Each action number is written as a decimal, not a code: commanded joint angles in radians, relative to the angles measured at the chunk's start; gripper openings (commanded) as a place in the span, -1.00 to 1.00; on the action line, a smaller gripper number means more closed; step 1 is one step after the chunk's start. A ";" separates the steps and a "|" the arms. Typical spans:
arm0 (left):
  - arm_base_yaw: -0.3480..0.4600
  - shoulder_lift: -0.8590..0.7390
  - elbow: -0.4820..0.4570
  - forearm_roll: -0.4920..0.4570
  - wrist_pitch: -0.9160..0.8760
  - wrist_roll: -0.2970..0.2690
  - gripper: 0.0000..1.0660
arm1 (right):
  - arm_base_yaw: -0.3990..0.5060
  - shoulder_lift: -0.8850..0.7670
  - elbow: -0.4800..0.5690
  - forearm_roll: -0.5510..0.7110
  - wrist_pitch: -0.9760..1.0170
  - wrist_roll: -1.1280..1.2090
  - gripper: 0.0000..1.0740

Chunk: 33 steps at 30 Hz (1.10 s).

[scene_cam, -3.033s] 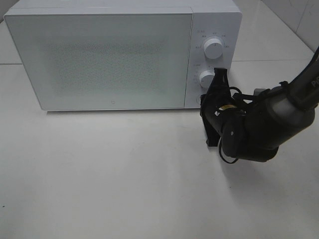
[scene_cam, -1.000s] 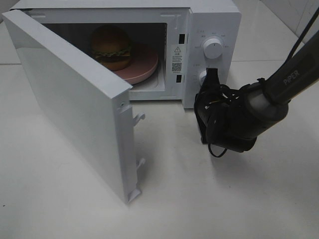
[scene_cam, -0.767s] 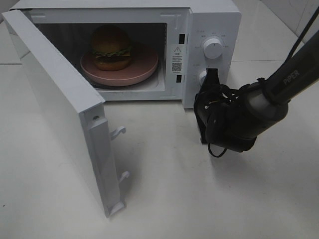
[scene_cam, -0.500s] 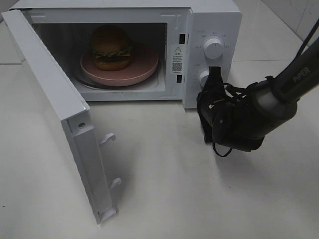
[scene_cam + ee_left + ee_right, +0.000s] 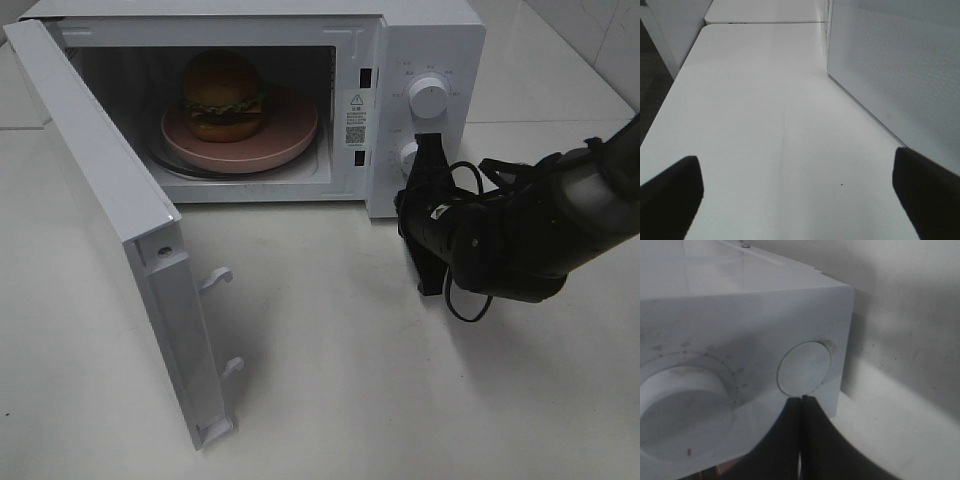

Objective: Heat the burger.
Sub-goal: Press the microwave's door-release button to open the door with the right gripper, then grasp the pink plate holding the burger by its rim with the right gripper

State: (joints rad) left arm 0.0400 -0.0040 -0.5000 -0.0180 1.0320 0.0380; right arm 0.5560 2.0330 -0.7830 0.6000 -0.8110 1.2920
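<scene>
The burger [image 5: 222, 95], with a brown bun, green lettuce and a dark patty, sits on a round pink plate [image 5: 290, 135] inside the white microwave [image 5: 430, 40]. The microwave's door [image 5: 110, 200] stands wide open, swung out to the left. My right gripper [image 5: 433, 148] is shut and empty, with its tips by the lower knob [image 5: 408, 154] on the control panel. In the right wrist view the shut right gripper [image 5: 801, 405] sits just under the round door button [image 5: 805, 367]. My left gripper [image 5: 797, 192] is open and empty over bare table; the exterior view does not show it.
The open door's outer face [image 5: 900, 75] stands to one side of my left gripper. An upper knob [image 5: 430, 97] sits on the panel above the lower one. The white table [image 5: 330, 380] runs in front of the microwave, and a table seam [image 5: 765, 22] lies beyond.
The microwave door, shut three seconds ago, has swung wide open to the left and now rests still. My right arm's body has shifted a little right; its tips stay at the panel.
</scene>
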 commanded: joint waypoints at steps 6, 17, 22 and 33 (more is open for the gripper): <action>0.001 -0.024 0.003 0.002 -0.004 -0.001 0.83 | -0.006 -0.149 0.092 -0.017 0.108 -0.104 -1.00; 0.001 -0.024 0.003 0.002 -0.004 -0.001 0.83 | -0.006 -0.284 0.130 -0.025 0.283 -0.306 -1.00; 0.001 -0.024 0.003 0.002 -0.004 -0.001 0.83 | -0.007 -0.325 0.130 -0.074 0.369 -0.421 -1.00; 0.001 -0.024 0.003 0.002 -0.004 -0.001 0.83 | -0.009 -0.412 0.129 -0.149 0.550 -0.693 -1.00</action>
State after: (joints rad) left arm 0.0400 -0.0040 -0.5000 -0.0180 1.0320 0.0380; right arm 0.5520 1.6350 -0.6530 0.4680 -0.2820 0.6390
